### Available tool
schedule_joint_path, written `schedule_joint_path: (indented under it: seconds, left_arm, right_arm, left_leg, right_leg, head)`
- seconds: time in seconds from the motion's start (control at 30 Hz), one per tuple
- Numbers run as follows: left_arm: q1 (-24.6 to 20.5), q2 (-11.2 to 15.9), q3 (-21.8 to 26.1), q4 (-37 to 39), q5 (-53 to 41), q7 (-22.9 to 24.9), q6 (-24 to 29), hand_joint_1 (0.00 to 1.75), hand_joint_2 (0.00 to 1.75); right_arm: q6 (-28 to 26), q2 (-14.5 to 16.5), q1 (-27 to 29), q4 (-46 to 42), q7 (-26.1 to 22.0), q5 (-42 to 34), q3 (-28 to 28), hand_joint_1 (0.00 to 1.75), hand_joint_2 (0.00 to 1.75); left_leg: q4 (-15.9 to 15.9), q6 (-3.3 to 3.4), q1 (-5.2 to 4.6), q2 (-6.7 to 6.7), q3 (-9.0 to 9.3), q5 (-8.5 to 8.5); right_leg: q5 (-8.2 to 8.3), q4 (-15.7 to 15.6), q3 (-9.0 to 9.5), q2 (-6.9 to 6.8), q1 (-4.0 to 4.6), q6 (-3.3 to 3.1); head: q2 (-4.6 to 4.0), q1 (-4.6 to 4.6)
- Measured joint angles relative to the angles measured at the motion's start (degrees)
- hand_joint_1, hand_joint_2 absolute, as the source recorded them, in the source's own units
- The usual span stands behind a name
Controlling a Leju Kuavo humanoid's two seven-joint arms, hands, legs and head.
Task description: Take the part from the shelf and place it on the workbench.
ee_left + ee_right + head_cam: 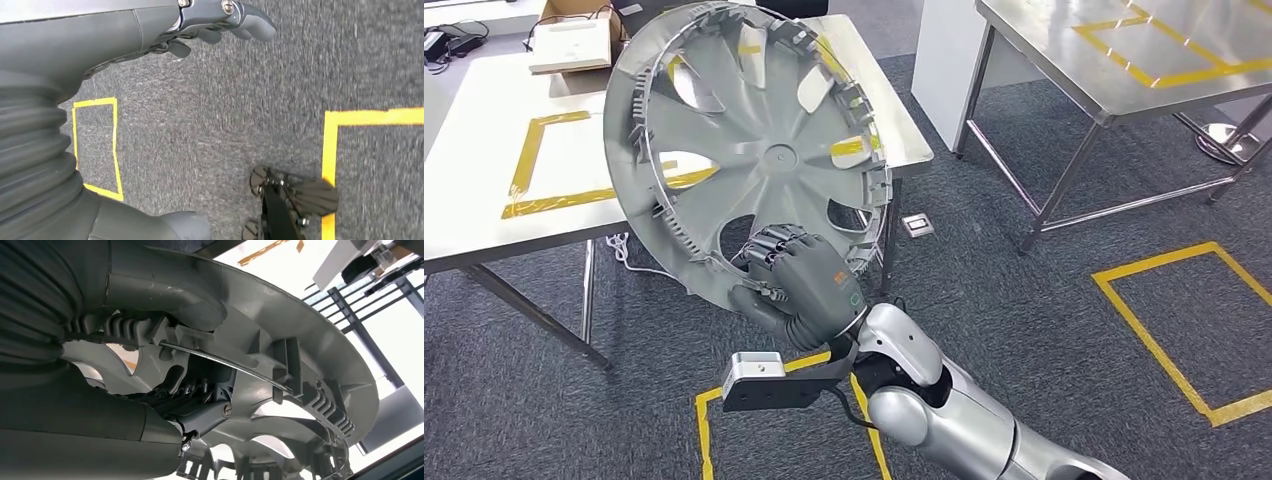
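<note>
The part is a large grey wheel cover (744, 150) with spokes and a clipped rim, held up tilted in front of the white workbench (484, 215). My right hand (799, 280) grips its lower rim, fingers hooked through a spoke opening. Up close, the right wrist view has the thumb (165, 292) pressed along the wheel cover's rim (310, 370) and the darker fingers (200, 395) curled into the opening. My left hand (220, 22) hangs over the grey carpet with its fingers extended and nothing held.
The workbench bears a yellow tape outline (539, 165) and a cardboard box (574, 40) at its far edge. A steel table (1124, 60) with tape marks stands at the right. Yellow tape squares (1194, 330) mark the carpet. A small white box (917, 224) lies on the floor.
</note>
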Motion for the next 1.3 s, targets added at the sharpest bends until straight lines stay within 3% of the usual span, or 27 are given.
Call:
schedule_joint_path:
  seconds: [0.2, 0.37, 0.47, 0.53, 0.6, 0.63, 0.67, 0.7, 0.73, 0.8, 0.83, 0.97, 1.03, 1.1, 1.13, 1.17, 1.2, 1.27, 1.3]
  left_arm:
    - [0.0, 0.0, 0.0, 0.0, 0.1, 0.0, 0.0, 0.00, 1.75]
    - [0.0, 0.0, 0.0, 0.0, 0.4, 0.0, 0.0, 0.00, 1.75]
    - [0.0, 0.0, 0.1, 0.0, 0.5, -0.2, 0.1, 0.00, 1.75]
    - [-0.1, -0.1, 0.1, 0.0, 0.5, -0.4, 0.1, 0.00, 1.75]
    - [-0.1, -0.1, 0.1, 0.0, 0.5, -0.6, 0.1, 0.00, 1.75]
    - [-0.1, -0.1, 0.1, 0.0, 0.4, -0.6, 0.0, 0.00, 1.75]
    - [0.0, -0.1, 0.1, 0.1, 0.4, -0.6, 0.0, 0.00, 1.75]
    - [0.0, -0.1, 0.1, 0.1, 0.4, -0.7, 0.0, 0.00, 1.75]
    - [0.0, -0.1, 0.1, 0.1, 0.4, -0.7, -0.1, 0.00, 1.75]
    - [0.0, 0.0, 0.1, 0.1, 0.3, -0.7, -0.1, 0.00, 1.75]
    - [0.0, 0.0, 0.1, 0.1, 0.3, -0.7, -0.1, 0.00, 1.75]
    - [0.0, 0.1, 0.1, 0.1, 0.3, -0.8, -0.1, 0.00, 1.75]
    - [-0.1, 0.0, 0.1, 0.1, 0.3, -0.8, -0.1, 0.00, 1.75]
    - [0.0, 0.0, 0.1, 0.1, 0.3, -0.9, -0.1, 0.00, 1.75]
    - [0.0, 0.0, 0.1, 0.1, 0.2, -0.9, -0.1, 0.00, 1.75]
    - [0.1, 0.0, 0.1, 0.1, 0.1, -0.9, -0.1, 0.00, 1.75]
    - [0.1, 0.1, 0.1, 0.1, 0.0, -0.9, -0.1, 0.00, 1.75]
    - [0.2, 0.1, 0.1, 0.1, -0.1, -0.9, -0.1, 0.00, 1.75]
    - [0.2, 0.1, 0.1, 0.1, -0.1, -0.9, -0.1, 0.00, 1.75]
  right_arm:
    - [0.0, 0.1, -0.7, 0.0, 0.0, 0.0, 0.0, 1.75, 1.75]
    - [0.2, 0.3, -0.9, 0.4, -0.2, -0.2, 0.0, 1.75, 1.75]
    - [0.4, 0.6, -1.5, 0.9, -0.3, -0.6, 0.0, 1.75, 1.75]
    - [0.4, 0.6, -1.6, 1.2, -0.4, -0.7, -0.1, 1.75, 1.75]
    - [0.4, 0.6, -1.6, 1.6, -0.5, -0.7, -0.1, 1.75, 1.75]
    - [0.4, 0.6, -1.6, 1.7, -0.5, -0.7, -0.1, 1.75, 1.75]
    - [0.4, 0.6, -1.6, 1.9, -0.5, -0.7, -0.1, 1.75, 1.75]
    - [0.4, 0.6, -1.6, 2.1, -0.5, -0.7, -0.1, 1.75, 1.75]
    - [0.4, 0.6, -1.6, 2.2, -0.5, -0.7, -0.1, 1.75, 1.75]
    - [0.4, 0.6, -1.6, 2.3, -0.5, -0.7, -0.1, 1.75, 1.75]
    - [0.4, 0.6, -1.6, 2.3, -0.5, -0.7, -0.1, 1.75, 1.75]
    - [0.4, 0.6, -1.6, 2.4, -0.5, -0.7, -0.1, 1.75, 1.75]
    - [0.4, 0.7, -1.6, 2.4, -0.5, -0.7, -0.2, 1.75, 1.75]
    - [0.4, 0.7, -1.6, 2.4, -0.5, -0.7, -0.2, 1.75, 1.75]
    - [0.4, 0.7, -1.6, 2.5, -0.5, -0.7, -0.2, 1.75, 1.75]
    - [0.4, 0.7, -1.6, 2.6, -0.5, -0.7, -0.1, 1.75, 1.75]
    - [0.4, 0.7, -1.6, 2.6, -0.5, -0.8, -0.1, 1.75, 1.75]
    - [0.4, 0.8, -1.7, 2.7, -0.5, -0.9, -0.1, 1.75, 1.75]
    - [0.3, 0.8, -1.7, 2.8, -0.5, -0.9, -0.1, 1.75, 1.75]
  left_leg:
    - [0.0, 0.66, -0.19, -0.03, -0.26, 0.13]
    - [0.4, 1.44, -0.60, -0.01, -0.60, -0.02]
    - [-0.5, 2.08, -0.24, -0.09, -0.16, 0.26]
    - [-1.0, 2.45, 0.10, -0.20, 0.25, 0.50]
    - [-1.0, 2.49, 0.15, -0.39, 0.29, 0.34]
    - [-1.0, 2.38, 0.19, -0.53, 0.34, 0.19]
    - [-0.9, 2.15, 0.30, -0.69, 0.44, 0.01]
    - [-0.7, 1.84, 0.48, -0.88, 0.59, -0.22]
    - [-0.5, 1.44, 0.70, -1.06, 0.77, -0.54]
    - [0.1, 0.42, 0.87, -1.38, 0.91, -1.29]
    - [0.3, -0.07, 0.83, -1.47, 0.95, -1.58]
    - [0.3, -1.59, 0.99, -1.33, 1.38, -2.16]
    - [4.5, -1.93, 1.02, -0.86, -0.64, -3.60]
    - [12.4, -1.97, 0.92, -0.59, -5.33, -5.87]
    - [15.5, -1.91, 0.87, -0.57, -7.66, -6.19]
    - [16.7, -1.76, 0.77, -0.57, -9.15, -5.38]
    - [15.5, -1.48, 0.63, -0.57, -9.56, -3.32]
    - [8.6, -0.67, 0.18, -0.53, -7.77, 2.31]
    - [5.3, -0.23, -0.13, -0.45, -6.48, 4.05]
  right_leg:
    - [0.48, -0.6, 0.05, -0.04, -0.13, 0.94]
    - [0.71, -0.9, 0.02, -0.21, -0.59, 2.35]
    - [0.06, -0.1, -0.20, 0.08, -0.65, 2.87]
    - [-2.51, 4.5, -2.32, 0.87, -0.79, 3.17]
    - [-5.95, 12.2, -6.37, 1.25, -0.96, 3.44]
    - [-6.59, 14.9, -7.91, 1.28, -1.10, 3.57]
    - [-6.09, 15.5, -8.46, 1.29, -1.24, 3.69]
    - [-4.47, 13.7, -7.73, 1.28, -1.41, 3.79]
    - [-2.24, 10.0, -6.00, 1.28, -1.61, 3.92]
    - [0.37, 3.1, -2.66, 1.55, -1.76, 3.87]
    - [0.62, 1.3, -1.84, 1.71, -1.71, 3.56]
    - [-0.31, 0.7, -1.03, 1.87, -1.54, 1.40]
    - [-0.85, 0.4, 0.01, 1.73, -1.60, 0.43]
    - [-1.77, 0.4, 1.01, 1.62, -1.37, -0.18]
    - [-2.32, 0.4, 1.63, 1.63, -1.22, -0.31]
    - [-2.92, 0.4, 2.36, 1.68, -1.10, -0.37]
    - [-3.58, 0.4, 3.25, 1.72, -1.01, -0.34]
    - [-5.06, 0.3, 5.07, 1.72, -0.96, -0.07]
    - [-5.75, 0.3, 5.74, 1.72, -0.86, 0.22]
  head:
    - [0.00, -0.01]
    - [0.00, -0.04]
    - [0.00, -0.01]
    - [0.00, 0.09]
    - [0.00, 0.15]
    - [0.00, 0.16]
    - [0.00, 0.16]
    - [0.00, 0.16]
    - [0.00, 0.17]
    - [0.00, 0.25]
    - [0.00, 0.29]
    - [0.00, 0.23]
    - [0.00, 0.02]
    - [0.00, -0.10]
    - [0.00, -0.11]
    - [0.00, -0.10]
    - [0.00, -0.11]
    - [0.00, -0.10]
    - [0.00, -0.15]
